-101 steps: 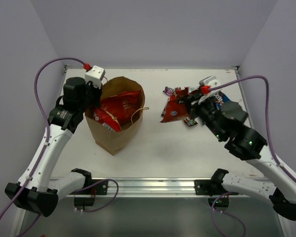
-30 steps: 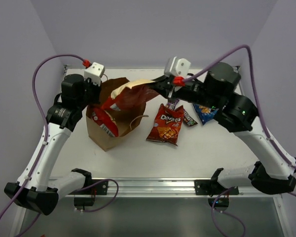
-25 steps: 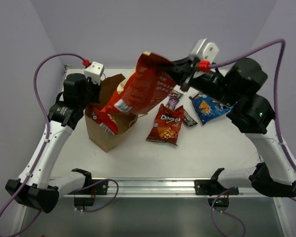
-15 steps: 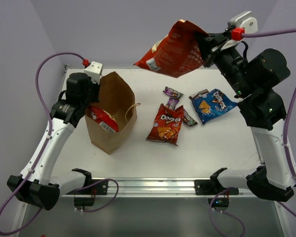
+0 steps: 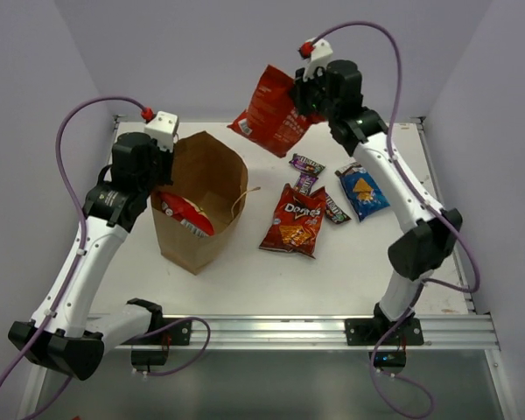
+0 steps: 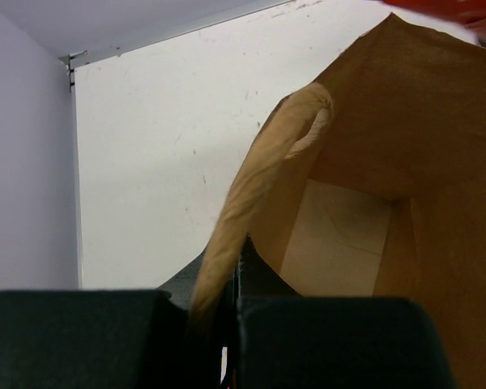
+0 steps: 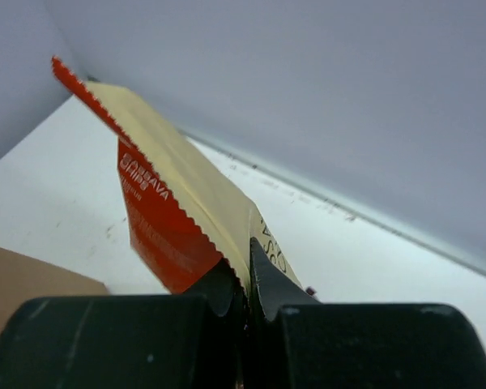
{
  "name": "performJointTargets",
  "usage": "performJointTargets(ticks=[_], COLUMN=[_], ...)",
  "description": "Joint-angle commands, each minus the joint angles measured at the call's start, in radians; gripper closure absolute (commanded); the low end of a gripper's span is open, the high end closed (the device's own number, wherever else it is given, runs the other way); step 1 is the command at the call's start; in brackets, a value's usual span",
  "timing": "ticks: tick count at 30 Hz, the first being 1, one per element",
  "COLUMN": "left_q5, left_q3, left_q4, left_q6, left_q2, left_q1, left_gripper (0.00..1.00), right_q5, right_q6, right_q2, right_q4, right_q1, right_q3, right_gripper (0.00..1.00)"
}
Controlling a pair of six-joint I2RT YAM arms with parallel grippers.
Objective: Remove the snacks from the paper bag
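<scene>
On the near-left part of the white tabletop the brown paper bag stands upright with its mouth open. The left gripper sits at the bag's left rim. In the left wrist view its jaws are pressed together on the bag's twisted paper handle, which rises from between them and curves toward the bag's inside. One red packet lies inside the bag against its left wall. To the right of the bag, out on the tabletop, lies a red Doritos bag. Just beyond it are small dark candy bars, and beside those lies a blue Doritos bag. Farthest back, the right gripper is raised high above the far edge of the tabletop. Its jaws pinch the serrated edge of a red chip bag, which hangs in the air to the gripper's left, clear of everything below.
</scene>
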Motion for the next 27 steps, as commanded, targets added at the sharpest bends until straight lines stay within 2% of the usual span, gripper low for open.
performJointTargets(ticks=[1, 6, 11, 14, 15, 19, 20, 22, 24, 25, 27], left_q5=[-0.002, 0.055, 0.106, 0.106, 0.107, 0.127, 0.132, 0.134, 0.135, 0.140, 0.158], left_q3=[-0.005, -0.032, -0.066, -0.061, -0.060, -0.055, -0.054, -0.052, -0.052, -0.051, -0.051], left_q4=[0.029, 0.054, 0.097, 0.095, 0.097, 0.104, 0.104, 0.107, 0.114, 0.120, 0.127], left_q6=[-0.015, -0.016, 0.008, 0.027, 0.027, 0.028, 0.033, 0.039, 0.046, 0.051, 0.065], left_q2=[-0.019, -0.034, -0.059, -0.060, -0.062, -0.063, -0.063, -0.062, -0.060, -0.060, -0.060], left_q1=[-0.004, -0.004, -0.004, -0.004, -0.004, -0.004, -0.004, -0.004, -0.004, -0.004, -0.004], left_gripper=[1.00, 1.00, 1.00, 1.00, 1.00, 1.00, 1.00, 1.00, 1.00, 1.00, 1.00], right_q5=[-0.144, -0.083, -0.066, -0.027, -0.008, 0.096, 0.111, 0.099, 0.070, -0.016, -0.097], right_q6=[0.135, 0.241, 0.358, 0.363, 0.349, 0.245, 0.219, 0.166, 0.111, 0.093, 0.053], right_q2=[0.055, 0.289, 0.470, 0.534, 0.535, 0.433, 0.403, 0.295, 0.204, 0.158, 0.013], right_q4=[0.127, 0.084, 0.075, 0.055, 0.052, 0.053, 0.042, 0.033, 0.032, 0.018, 0.013], right_q1=[0.003, -0.027, -0.126, -0.175, -0.186, -0.205, -0.203, -0.198, -0.174, -0.163, -0.111], right_q3=[0.032, 0.141, 0.195, 0.226, 0.224, 0.175, 0.170, 0.132, 0.085, 0.037, -0.020], right_gripper=[1.00, 1.00, 0.93, 0.80, 0.61, 0.15, 0.09, 0.04, 0.04, 0.04, 0.05])
